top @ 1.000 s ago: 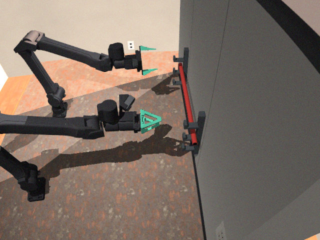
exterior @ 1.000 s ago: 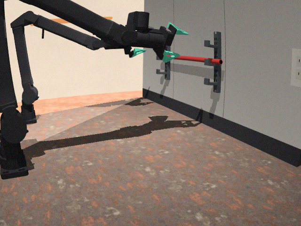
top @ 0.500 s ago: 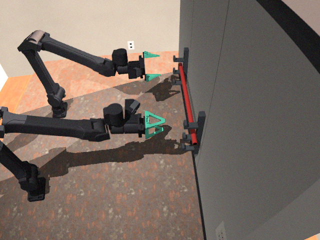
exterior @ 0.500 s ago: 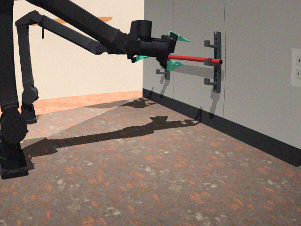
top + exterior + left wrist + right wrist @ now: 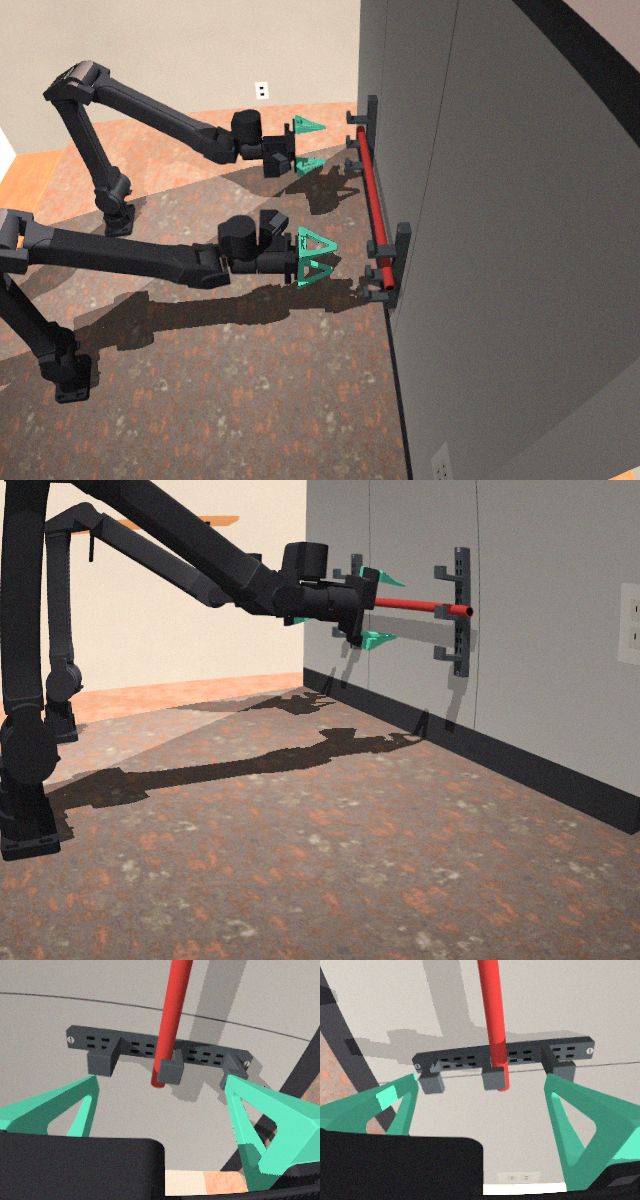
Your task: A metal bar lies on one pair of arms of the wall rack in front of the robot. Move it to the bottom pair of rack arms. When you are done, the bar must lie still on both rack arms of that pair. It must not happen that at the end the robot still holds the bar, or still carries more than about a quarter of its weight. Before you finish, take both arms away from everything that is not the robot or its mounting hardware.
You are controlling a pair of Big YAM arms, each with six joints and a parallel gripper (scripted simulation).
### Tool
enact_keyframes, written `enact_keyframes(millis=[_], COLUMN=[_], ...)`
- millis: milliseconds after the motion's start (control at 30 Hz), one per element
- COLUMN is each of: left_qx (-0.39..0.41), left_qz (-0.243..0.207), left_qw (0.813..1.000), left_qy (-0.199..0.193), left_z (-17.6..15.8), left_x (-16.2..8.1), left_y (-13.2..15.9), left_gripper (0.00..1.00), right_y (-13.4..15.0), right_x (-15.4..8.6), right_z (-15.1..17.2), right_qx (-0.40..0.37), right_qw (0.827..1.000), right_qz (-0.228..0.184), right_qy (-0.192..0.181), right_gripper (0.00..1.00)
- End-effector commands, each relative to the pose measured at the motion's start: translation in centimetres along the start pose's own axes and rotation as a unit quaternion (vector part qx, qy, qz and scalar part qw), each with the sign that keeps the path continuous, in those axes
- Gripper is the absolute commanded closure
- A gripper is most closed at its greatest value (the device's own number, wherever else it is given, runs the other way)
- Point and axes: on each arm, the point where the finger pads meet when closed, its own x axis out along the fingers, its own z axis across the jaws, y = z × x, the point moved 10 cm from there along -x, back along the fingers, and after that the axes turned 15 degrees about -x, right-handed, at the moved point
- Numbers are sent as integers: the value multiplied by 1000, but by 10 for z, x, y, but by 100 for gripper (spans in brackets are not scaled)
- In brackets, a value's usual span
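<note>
Item 1: metal bar, red (image 5: 374,206) (image 5: 408,603) (image 5: 175,1010) (image 5: 492,1010). Location: the middle pair of rack arms (image 5: 371,274) (image 5: 442,611) (image 5: 171,1073) (image 5: 493,1079), one near each end of the bar.

Item 2: left pincer (image 5: 325,145) (image 5: 301,620) (image 5: 162,1078). Spread wide, nothing pinched, short of the rack.

Item 3: right pincer (image 5: 333,257) (image 5: 400,611) (image 5: 482,1076). Likewise spread and unladen, fingers one above the other, apart from the bar.

Item 4: destination, the bottom pair of rack arms (image 5: 375,295) (image 5: 440,653) (image 5: 233,1066) (image 5: 432,1083). No bar on it.

Step in hand, by my judgement: the approach, ahead of any grasp; the transfer itself is not begun. Next I should send both pincers forward, level with the bar and just inboard of the uprights, then close them together. After that: lift clear of the upturned tips, draw out, lower evenly. Hazards, as I judge them: a fingertip catching a rack arm, or one end rising first and tilting the bar off its rest.

The left arm's black gripper with mint-green, triangular fingers (image 5: 320,145) (image 5: 300,620) is now lower and nearer the wall than a second ago. Its matching right gripper (image 5: 334,257) (image 5: 400,611) has also come down and forward. In the exterior view, the round red metal bar (image 5: 374,201) (image 5: 413,604), formerly emerging beside the right pincer's lower finger, now appears between its upper and lower fingers.
</note>
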Motion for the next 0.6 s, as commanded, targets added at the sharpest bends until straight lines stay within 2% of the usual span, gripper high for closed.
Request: enact_keyframes(millis=[0,300,567], left_qx=[30,85,85], left_qz=[-13,-15,-15], left_qw=[999,996,996], left_qy=[-13,-10,-10], left_z=[-3,-20,-20], left_x=[11,21,21], left_y=[-12,-15,-15], left_gripper=[0,0,0], right_y=[-7,-14,-14], right_x=[11,24,24], right_z=[-19,-4,-4], right_qx=[-22,-77,-77], right_qw=[999,996,996], right_qz=[2,9,9], right_qy=[35,38,38], right_gripper=[0,0,0])
